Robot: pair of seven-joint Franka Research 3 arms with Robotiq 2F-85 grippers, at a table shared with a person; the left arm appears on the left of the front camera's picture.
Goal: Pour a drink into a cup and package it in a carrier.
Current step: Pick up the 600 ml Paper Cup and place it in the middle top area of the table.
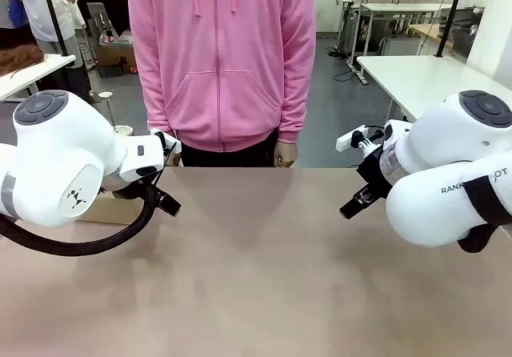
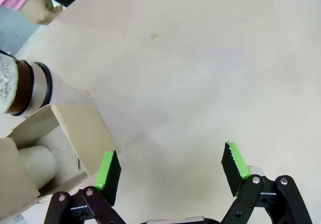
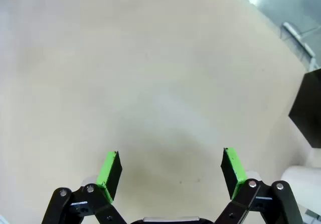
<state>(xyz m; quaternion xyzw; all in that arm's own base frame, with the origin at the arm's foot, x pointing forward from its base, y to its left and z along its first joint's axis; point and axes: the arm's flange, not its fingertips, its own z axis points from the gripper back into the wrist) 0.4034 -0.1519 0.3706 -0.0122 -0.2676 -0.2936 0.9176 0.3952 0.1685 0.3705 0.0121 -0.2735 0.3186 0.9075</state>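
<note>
In the left wrist view, the left gripper (image 2: 170, 168) hangs over the light-brown table (image 2: 200, 73). Its two green pads stand wide apart and nothing is between them. At the lower left of this frame, near the pad on the picture's left, is the small brown cardboard carrier (image 2: 80, 133). It is box-shaped and its compartment is open toward the camera. Inside it is a pale cylinder (image 2: 37, 164). It looks like the white paper cup, but I cannot tell for sure. Above the carrier, at the left edge, is a clear glass jug with a black ring (image 2: 42, 86). A band of the reddish-brown drink (image 2: 24, 91) shows through the glass. In the upper left corner, a hand of the person (image 2: 41, 7) is at the table's edge.

In the right wrist view, the right gripper (image 3: 170, 168) is also spread wide and holds nothing above the table. At the right edge of the frame is a black box (image 3: 308, 108). Below it, in the lower right corner, is a white rounded thing (image 3: 301, 181), cut off too much to say what it is.

In the front view, the person in a pink hooded sweater (image 1: 220, 61) stands at the top centre, behind the table. A part of the carrier (image 1: 100, 210) shows at the left, behind the white left arm (image 1: 56, 165).
</note>
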